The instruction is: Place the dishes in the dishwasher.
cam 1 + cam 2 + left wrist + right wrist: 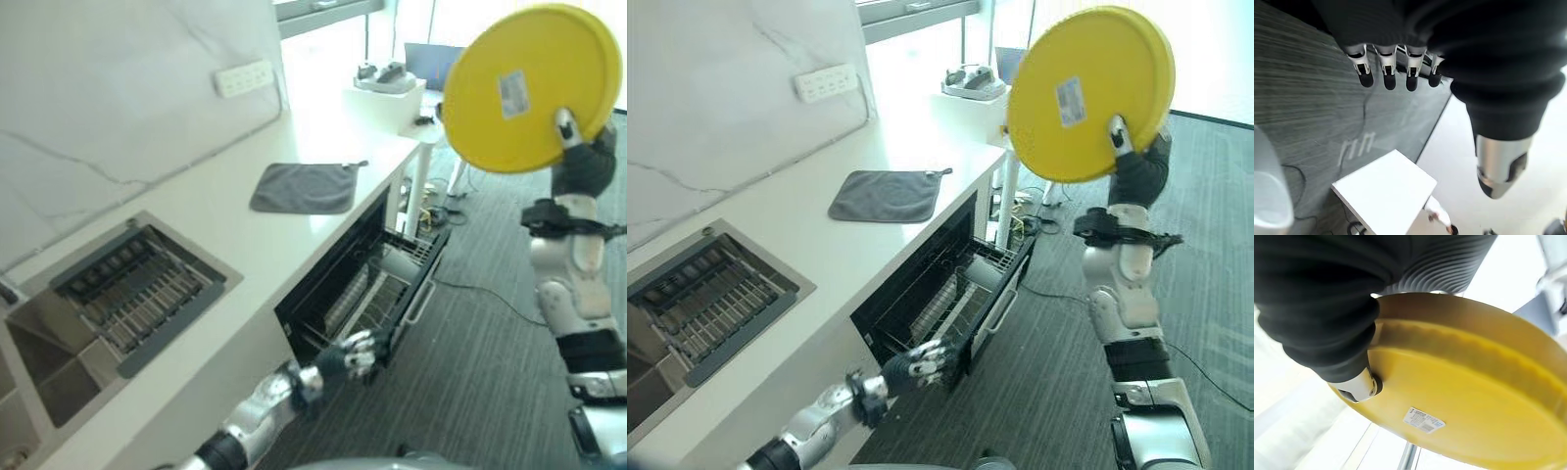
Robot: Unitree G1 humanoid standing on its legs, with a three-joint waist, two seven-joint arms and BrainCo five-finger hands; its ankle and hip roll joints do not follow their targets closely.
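A round yellow plate (pixel 524 88) with a small white label is held high at the right, its underside facing me. My right hand (pixel 578 147) is shut on its lower rim, the thumb (pixel 1356 384) pressed on the yellow plate (pixel 1459 396). Under the counter the dishwasher (pixel 362 284) stands open, its wire rack (pixel 950 299) pulled out partway. My left hand (pixel 355 354) hangs low just in front of the rack's near corner, fingers (pixel 1387 73) relaxed and holding nothing.
A grey cloth (pixel 304 188) lies on the white counter (pixel 245 255) above the dishwasher. A sink (pixel 118 294) with a drying rack is at the left. A white side table (pixel 407 103) stands beyond the counter's end. Striped grey floor (pixel 1048 372) lies between my arms.
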